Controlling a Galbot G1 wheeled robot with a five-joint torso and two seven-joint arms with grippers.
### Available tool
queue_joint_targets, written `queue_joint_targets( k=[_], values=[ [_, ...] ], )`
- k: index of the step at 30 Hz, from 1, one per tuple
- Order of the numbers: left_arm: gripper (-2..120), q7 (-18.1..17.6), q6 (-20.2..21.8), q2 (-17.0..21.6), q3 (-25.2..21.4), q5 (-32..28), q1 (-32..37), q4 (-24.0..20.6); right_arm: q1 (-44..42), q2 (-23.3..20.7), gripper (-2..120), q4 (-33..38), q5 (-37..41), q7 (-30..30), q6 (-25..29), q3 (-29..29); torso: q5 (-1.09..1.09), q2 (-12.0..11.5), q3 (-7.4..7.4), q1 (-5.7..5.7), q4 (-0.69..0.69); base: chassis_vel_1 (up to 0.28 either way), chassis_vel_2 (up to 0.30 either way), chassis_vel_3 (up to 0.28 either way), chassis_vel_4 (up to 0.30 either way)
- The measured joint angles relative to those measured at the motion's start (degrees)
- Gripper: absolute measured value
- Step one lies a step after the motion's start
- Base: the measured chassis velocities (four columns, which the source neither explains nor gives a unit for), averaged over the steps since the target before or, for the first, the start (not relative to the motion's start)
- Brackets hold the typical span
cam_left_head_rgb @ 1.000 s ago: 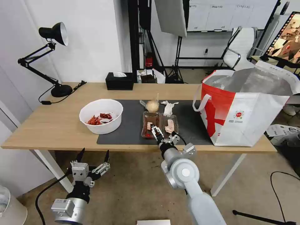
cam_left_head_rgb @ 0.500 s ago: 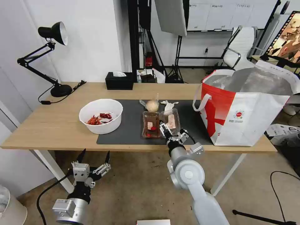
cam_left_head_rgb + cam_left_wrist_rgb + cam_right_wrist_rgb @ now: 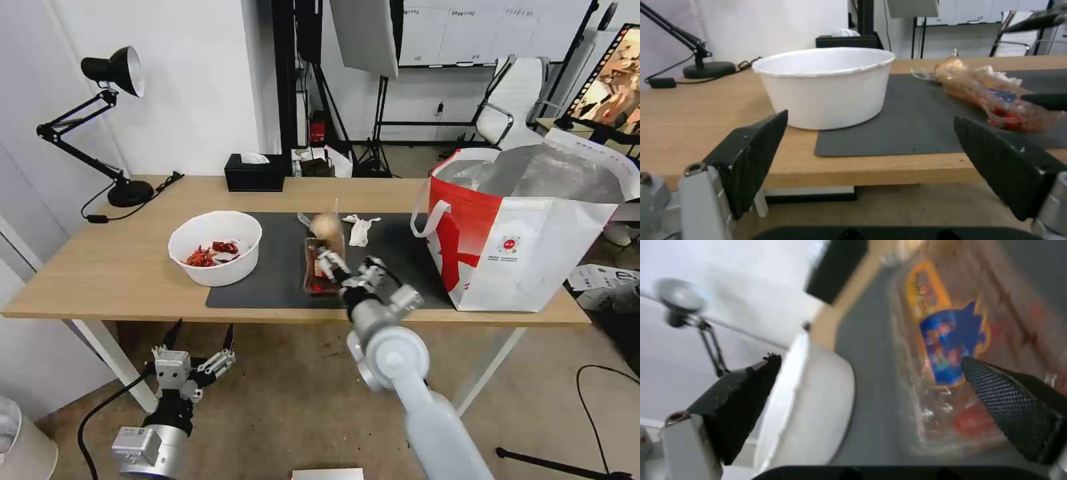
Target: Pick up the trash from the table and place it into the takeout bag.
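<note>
The clear plastic tray [image 3: 319, 275] with red-sauce scraps lies on the dark mat [image 3: 267, 283], its right half swung up and over the left half. My right gripper [image 3: 341, 264] is open at the tray's right side, and one finger [image 3: 1009, 413] rests against the clear plastic [image 3: 947, 340]. Behind it lie the beige wrapped ball [image 3: 325, 225] and the crumpled tissue [image 3: 360, 228]. The white bowl [image 3: 215, 247] of red chillies stands left on the mat. The takeout bag [image 3: 527, 247] stands open at the table's right end. My left gripper [image 3: 199, 331] is held open in front of the table's front edge.
A black desk lamp [image 3: 113, 73] and a black tissue box [image 3: 254, 175] stand along the back of the light-wood table [image 3: 113, 267]. From the left wrist, the bowl [image 3: 824, 86] is close ahead and the tray [image 3: 991, 96] sits tilted to its right.
My right gripper swept from the tray's left half to its right half and tipped that half up and leftward onto the other. The left arm stayed put.
</note>
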Motion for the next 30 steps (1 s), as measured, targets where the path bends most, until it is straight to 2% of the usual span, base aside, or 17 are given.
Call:
queue_joint_targets(
  k=[4, 12, 15, 16, 17, 18, 20, 21, 23, 24, 26, 30],
  values=[
    [100, -0.01, -0.09, -0.14, -0.10, 0.02, 0.04, -0.01, 1.24, 1.08, 100, -1.09, 1.89, 1.89, -0.14, 0.10, 0.00, 0.00, 0.00, 0.00, -0.01, 0.000, 0.000, 0.000, 0.000],
    [100, -0.09, -0.36, -0.01, -0.54, -0.02, 0.22, -0.47, 2.86, -0.08, 100, -0.29, 2.53, 0.13, 1.36, 0.09, 0.00, 0.00, 0.00, 0.00, -0.01, 0.000, 0.000, 0.000, 0.000],
    [100, -0.12, -0.40, 0.07, -0.68, -0.12, 0.37, -0.91, 5.49, -2.19, 100, 0.05, -1.46, -2.43, 0.71, -0.06, 0.00, 0.00, -0.01, -0.01, -0.01, 0.000, 0.000, 0.000, 0.000],
    [100, -0.13, -0.40, 0.13, -0.72, -0.19, 0.42, -1.07, 6.84, -3.56, 98, -0.57, -6.19, -4.38, -0.08, -0.61, 0.02, 0.00, -0.01, -0.01, -0.01, 0.000, 0.000, 0.000, 0.000],
    [100, -0.14, -0.39, 0.19, -0.92, -0.28, 0.58, -1.46, 9.85, -7.08, 92, -3.46, -17.24, -11.46, -0.79, -2.45, 0.01, 0.01, -0.01, -0.01, -0.03, 0.000, 0.000, 0.000, 0.000],
    [100, -0.14, -0.39, 0.19, -0.92, -0.28, 0.58, -1.46, 9.85, -7.08, 92, -3.46, -17.24, -11.46, -0.79, -2.45, 0.01, 0.01, -0.01, -0.01, -0.03, 0.000, 0.000, 0.000, 0.000],
    [100, -0.17, -0.25, 0.23, -1.20, -0.58, 0.69, -1.82, 15.78, -12.86, 83, -8.59, -30.86, -21.84, -1.22, -6.11, 0.02, 0.00, 0.00, 0.00, -0.01, 0.000, 0.000, 0.000, 0.000],
    [100, -0.17, -0.25, 0.23, -1.20, -0.58, 0.69, -1.82, 15.78, -12.86, 83, -8.59, -30.86, -21.84, -1.22, -6.11, 0.02, 0.00, 0.00, 0.00, -0.01, 0.000, 0.000, 0.000, 0.000],
    [100, -0.19, -0.06, 0.39, -1.24, -1.27, 0.64, -2.02, 22.02, -16.86, 71, -13.92, -35.65, -28.91, -1.57, -9.71, 0.02, 0.01, 0.00, 0.00, -0.02, 0.000, 0.000, 0.000, 0.000],
    [100, -0.19, -0.06, 0.39, -1.24, -1.27, 0.64, -2.02, 22.02, -16.86, 71, -13.92, -35.65, -28.91, -1.57, -9.71, 0.02, 0.01, 0.00, 0.00, -0.02, 0.000, 0.000, 0.000, 0.000],
    [100, -0.20, 0.26, 0.50, -1.05, -2.10, 0.59, -2.03, 27.15, -18.83, 59, -19.22, -37.48, -34.38, -1.58, -12.86, 0.01, 0.00, 0.00, 0.00, -0.02, 0.000, 0.000, 0.000, 0.000],
    [100, -0.27, 0.84, 0.58, -0.79, -2.96, 0.49, -2.03, 30.31, -19.27, 51, -23.05, -37.86, -36.92, -2.21, -15.25, 0.00, 0.00, 0.00, 0.00, -0.01, 0.000, 0.000, 0.000, 0.000]
  ],
)
